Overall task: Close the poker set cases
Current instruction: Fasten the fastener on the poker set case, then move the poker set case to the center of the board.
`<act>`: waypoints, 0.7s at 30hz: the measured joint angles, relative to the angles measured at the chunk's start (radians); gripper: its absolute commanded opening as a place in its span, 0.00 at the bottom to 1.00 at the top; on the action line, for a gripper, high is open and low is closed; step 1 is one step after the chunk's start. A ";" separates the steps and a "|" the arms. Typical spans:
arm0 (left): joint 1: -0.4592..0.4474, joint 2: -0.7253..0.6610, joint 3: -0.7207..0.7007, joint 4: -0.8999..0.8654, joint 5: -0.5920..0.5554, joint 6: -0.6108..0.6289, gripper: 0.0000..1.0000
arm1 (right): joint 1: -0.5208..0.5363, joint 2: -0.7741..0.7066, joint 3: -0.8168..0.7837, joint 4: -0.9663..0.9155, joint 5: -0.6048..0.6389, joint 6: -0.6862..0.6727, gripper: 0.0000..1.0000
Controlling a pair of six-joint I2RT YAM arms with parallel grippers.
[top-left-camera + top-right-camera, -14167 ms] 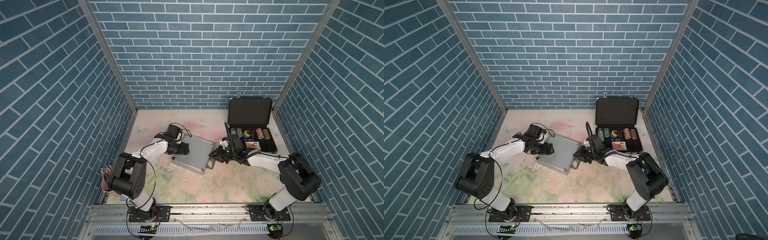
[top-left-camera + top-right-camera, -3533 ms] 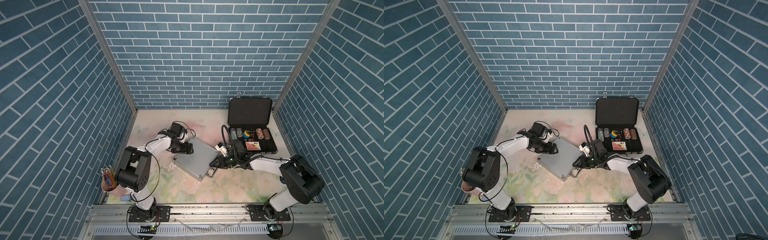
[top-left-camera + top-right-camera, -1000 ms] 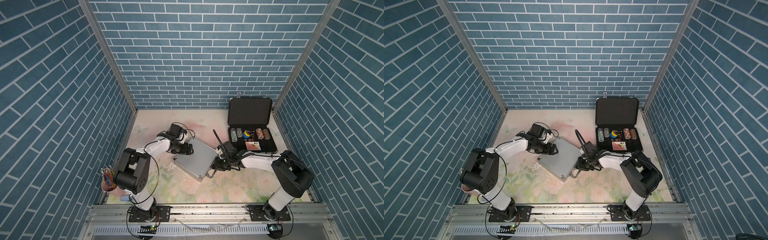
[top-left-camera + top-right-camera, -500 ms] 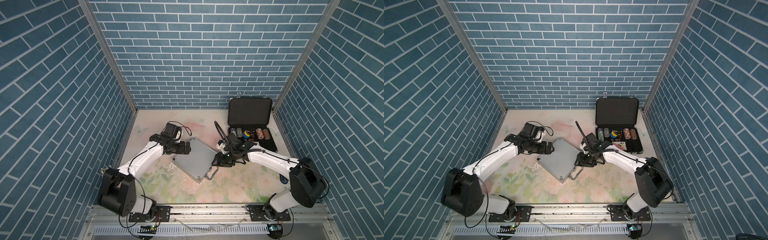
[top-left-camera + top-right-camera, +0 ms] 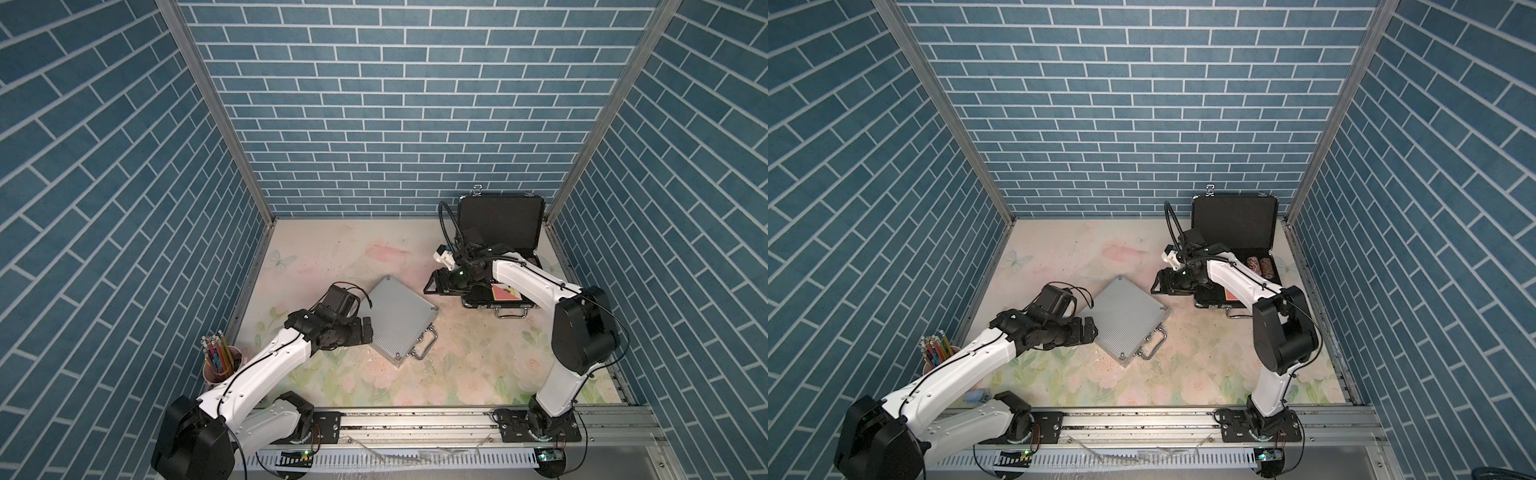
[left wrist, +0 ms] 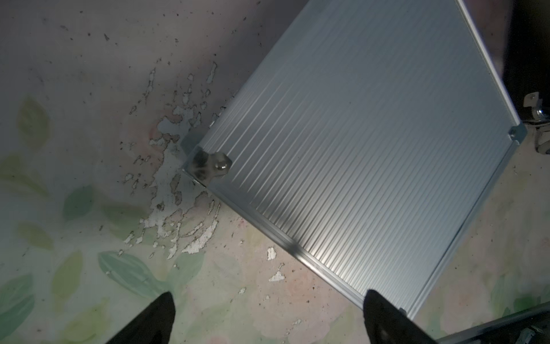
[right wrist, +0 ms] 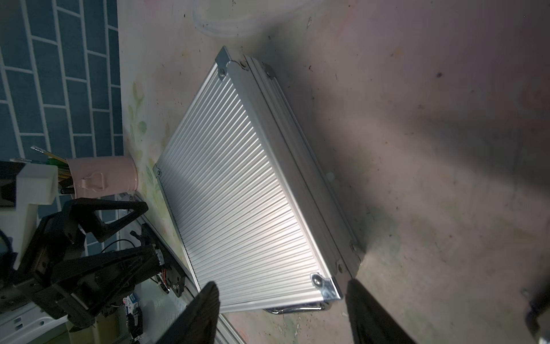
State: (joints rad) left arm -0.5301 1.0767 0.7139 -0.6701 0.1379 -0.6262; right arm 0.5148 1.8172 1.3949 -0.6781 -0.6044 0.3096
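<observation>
The silver poker set case (image 5: 399,320) (image 5: 1125,318) lies shut and flat mid-table, turned diagonally, its metal handle (image 5: 424,353) toward the front. My left gripper (image 5: 365,330) (image 6: 269,315) is open just beside the case's left edge, holding nothing. In the right wrist view the silver case (image 7: 247,193) lies below my right gripper (image 7: 282,309). That right gripper (image 5: 432,286) hovers open and empty between the two cases. The black poker set case (image 5: 500,224) stands open at the back right, lid upright. Chips (image 5: 1260,266) and a red card (image 5: 505,293) show in its base, partly hidden by my right arm.
A pink cup of pencils (image 5: 220,361) (image 7: 104,178) stands at the front left by the wall. Blue brick walls close in three sides. A metal rail (image 5: 415,419) runs along the front. The floral table cover (image 6: 178,208) is chipped near the silver case.
My right gripper has opened, risen and drawn back from the silver case's handle side toward the black case. My left gripper has opened fully and slid forward along the silver case's left edge.
</observation>
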 measured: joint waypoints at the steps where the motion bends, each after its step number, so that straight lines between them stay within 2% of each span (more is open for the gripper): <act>1: -0.003 0.007 -0.003 0.015 0.002 -0.009 1.00 | 0.000 0.019 0.006 0.001 -0.008 -0.005 0.69; 11: -0.038 0.223 -0.019 0.258 0.048 -0.062 1.00 | 0.008 0.089 -0.034 0.050 -0.099 -0.018 0.69; 16: -0.035 0.291 0.035 0.264 0.046 -0.074 1.00 | 0.010 0.039 -0.150 0.164 -0.102 0.027 0.68; 21: -0.026 0.413 0.153 0.260 0.029 -0.043 1.00 | 0.022 -0.011 -0.225 0.274 -0.064 0.103 0.68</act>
State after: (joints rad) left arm -0.5556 1.4895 0.8665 -0.4099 0.1665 -0.6693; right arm 0.5365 1.8061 1.1702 -0.4042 -0.6689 0.4129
